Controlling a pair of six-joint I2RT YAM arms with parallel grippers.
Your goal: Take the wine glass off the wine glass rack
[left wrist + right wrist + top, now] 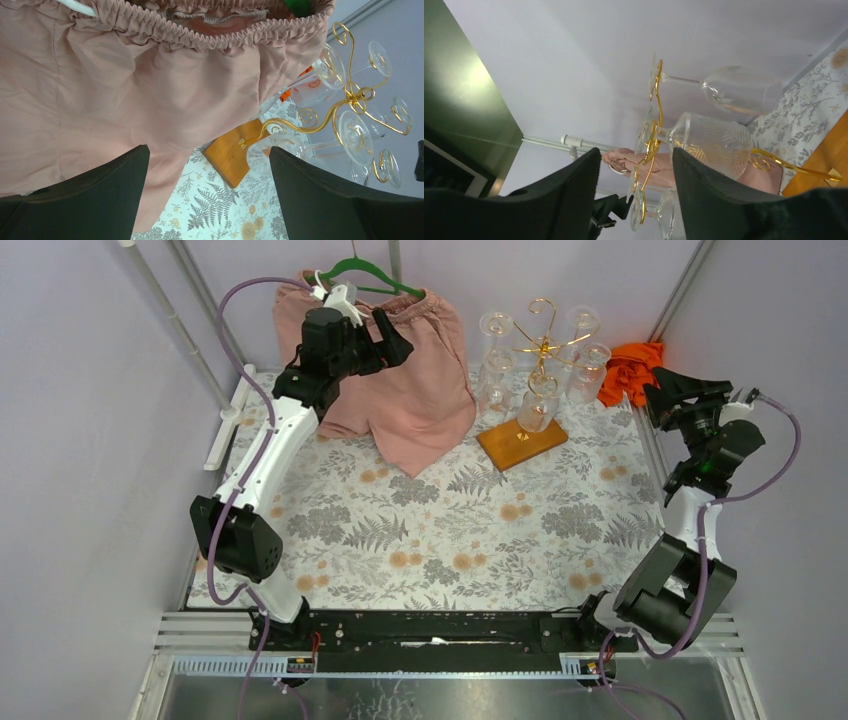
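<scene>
The right fingers (574, 190) are standing spread, pinching nothing, framing the gold wine glass rack (656, 125) and a ribbed wine glass (714, 142) hanging on it. The left fingers (110, 185) are gaping wide before pink shorts (150, 90). Only the overhead view is showing both near the rack, one on either side of it.

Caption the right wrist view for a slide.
Right gripper, jaws apart, faces a patterned wine glass hanging on the gold wine glass rack.
</scene>
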